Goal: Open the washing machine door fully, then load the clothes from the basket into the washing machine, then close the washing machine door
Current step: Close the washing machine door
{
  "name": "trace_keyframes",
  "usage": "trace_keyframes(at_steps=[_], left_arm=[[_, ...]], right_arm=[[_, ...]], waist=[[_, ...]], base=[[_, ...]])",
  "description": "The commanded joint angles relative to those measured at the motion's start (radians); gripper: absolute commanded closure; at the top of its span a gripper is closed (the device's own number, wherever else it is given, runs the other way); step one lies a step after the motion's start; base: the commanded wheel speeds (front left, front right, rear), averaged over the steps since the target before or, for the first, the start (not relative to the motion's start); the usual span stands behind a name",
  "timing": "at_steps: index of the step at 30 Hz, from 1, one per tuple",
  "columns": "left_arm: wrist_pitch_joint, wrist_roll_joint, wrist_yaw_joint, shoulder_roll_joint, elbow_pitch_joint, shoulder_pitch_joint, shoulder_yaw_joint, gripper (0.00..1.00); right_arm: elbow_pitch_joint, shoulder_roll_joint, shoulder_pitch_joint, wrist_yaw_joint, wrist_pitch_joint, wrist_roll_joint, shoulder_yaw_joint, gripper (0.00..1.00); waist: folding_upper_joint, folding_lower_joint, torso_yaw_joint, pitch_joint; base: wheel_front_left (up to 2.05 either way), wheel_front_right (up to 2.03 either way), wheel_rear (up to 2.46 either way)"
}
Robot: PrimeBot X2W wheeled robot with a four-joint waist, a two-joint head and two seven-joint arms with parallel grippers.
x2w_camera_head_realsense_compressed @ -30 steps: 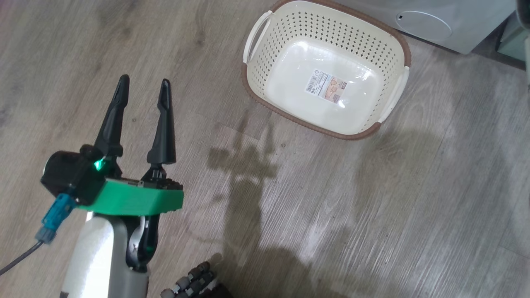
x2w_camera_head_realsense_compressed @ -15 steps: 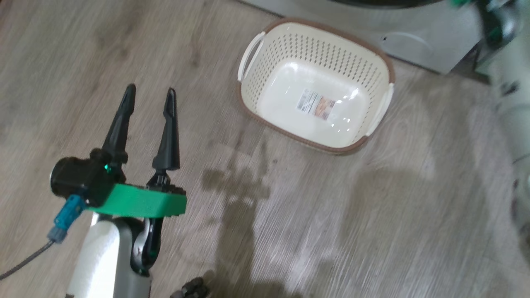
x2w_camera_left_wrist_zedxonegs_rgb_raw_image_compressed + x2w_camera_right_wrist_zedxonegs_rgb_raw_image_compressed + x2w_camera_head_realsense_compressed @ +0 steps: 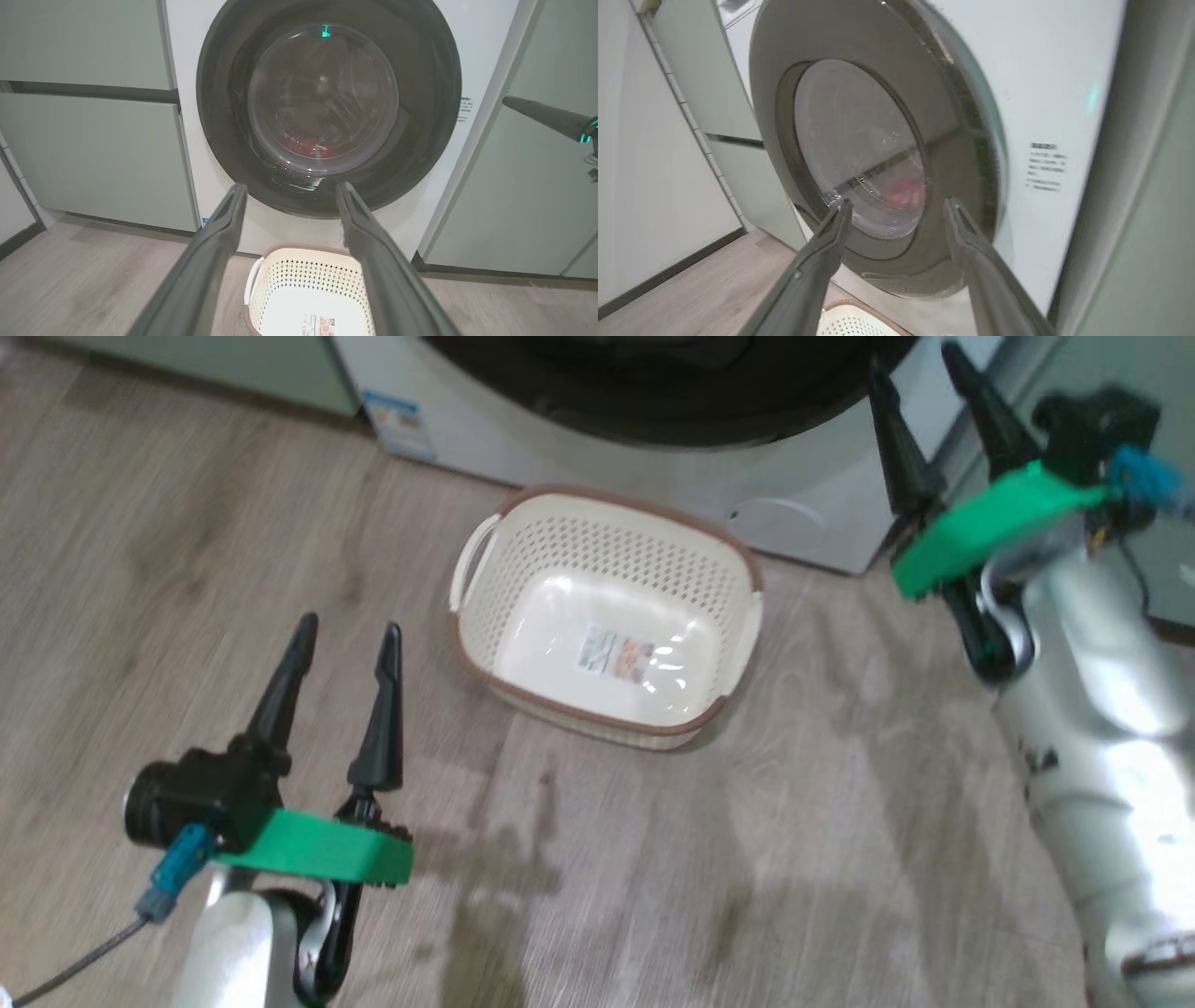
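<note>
1. Floor point(image 3: 747, 859): 1 wood-look surface across most of the head view.
2. Cabinets point(image 3: 93, 154): pale green, 2 fronts stacked at left of the left wrist view, more at far right.
3. Washing machine point(image 3: 476, 56): 1, white, top centre of the head view, between the cabinets.
4. Washing machine door point(image 3: 434, 116): 1, wide black rim w/ clear glass centre. Looks shut flat against the machine front, centre-top of the left wrist view.
5. Basket point(image 3: 597, 551): 1, cream w/ brown rim, on the floor just in front of the machine, centre of the head view. Upright, its floor showing.
6. Grippers: 2. Left gripper point(image 3: 349, 625) at lower left, fingers spread, grasping nothing, over bare floor, left of the basket. Right gripper point(image 3: 915, 359) at upper right, fingers also apart and released, near the machine's right edge.
7. Clothes point(image 3: 310, 145): 1 red patch behind the door glass, low in the drum; can't count separate pcs.
8. Stickers: 2. 1 label sticker point(image 3: 616, 653) on the basket floor, 1 blue label sticker point(image 3: 401, 420) at the machine's lower-left corner.
</note>
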State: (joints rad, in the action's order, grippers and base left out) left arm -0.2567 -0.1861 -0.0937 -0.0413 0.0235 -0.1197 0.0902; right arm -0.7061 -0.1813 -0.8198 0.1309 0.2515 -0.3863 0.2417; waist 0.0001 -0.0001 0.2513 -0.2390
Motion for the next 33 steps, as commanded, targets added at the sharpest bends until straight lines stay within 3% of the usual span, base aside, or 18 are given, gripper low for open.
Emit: trace_keyframes(at_steps=[1,13,20,33], left_arm=[[-0.005,0.01,-0.003,-0.018,0.024,0.002,-0.039,0.0],[-0.005,0.024,-0.01,-0.038,0.0,0.059,-0.035,0.0],[-0.005,0.025,-0.006,-0.046,-0.014,0.101,-0.028,0.0],[-0.003,0.025,0.008,-0.055,0.004,0.174,-0.014,0.0]], right_arm=[[0.062,0.021,0.043,0.0,0.01,0.004,-0.009,0.0],[0.37,0.083,0.42,0.0,0.008,0.124,-0.151,0.0],[0.576,0.121,0.66,0.0,-0.06,0.186,-0.224,0.0],[0.824,0.131,0.905,0.0,-0.155,0.192,-0.295,0.0]], waist=[[-0.0001,0.0001,-0.046,0.045],[-0.0001,0.0001,-0.149,0.127],[-0.0001,0.0001,-0.206,0.184],[-0.0001,0.0001,-0.264,0.242]], base=[[0.0,0.0,0.0],[0.0,0.0,0.0],[0.0,0.0,0.0],[0.0,0.0,0.0]])
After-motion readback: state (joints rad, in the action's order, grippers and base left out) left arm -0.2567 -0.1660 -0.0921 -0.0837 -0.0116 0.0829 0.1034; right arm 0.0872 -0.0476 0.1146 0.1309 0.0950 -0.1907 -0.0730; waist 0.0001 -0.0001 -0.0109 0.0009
